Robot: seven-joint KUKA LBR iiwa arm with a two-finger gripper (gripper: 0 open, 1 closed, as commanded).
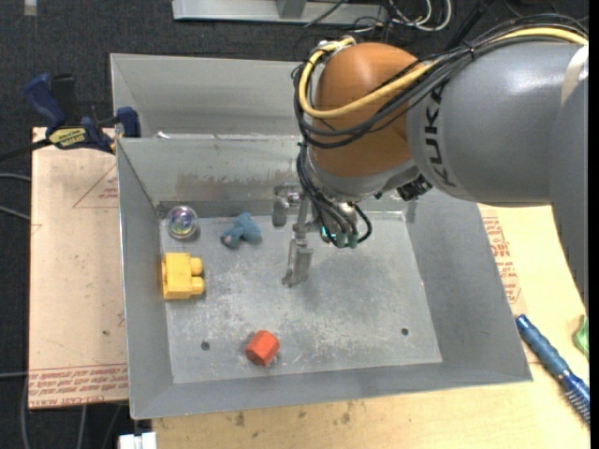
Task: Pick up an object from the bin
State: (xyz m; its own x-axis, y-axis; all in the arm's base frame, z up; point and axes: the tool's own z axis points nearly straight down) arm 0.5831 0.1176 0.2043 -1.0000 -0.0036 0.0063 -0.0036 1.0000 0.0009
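Observation:
My gripper [296,274] hangs low over the bare floor near the middle of the bin, with nothing seen in it. The nearest thing is a small blue-grey lumpy piece [241,230], which lies to the gripper's left and a little further back. A red block [263,347] rests near the front wall, left of and in front of the gripper.
A yellow toy brick [181,276] lies by the left wall. Behind it, in the back left corner, sits a shiny clear ball [182,221]. The arm with its orange cover and cables hangs over the back right of the bin.

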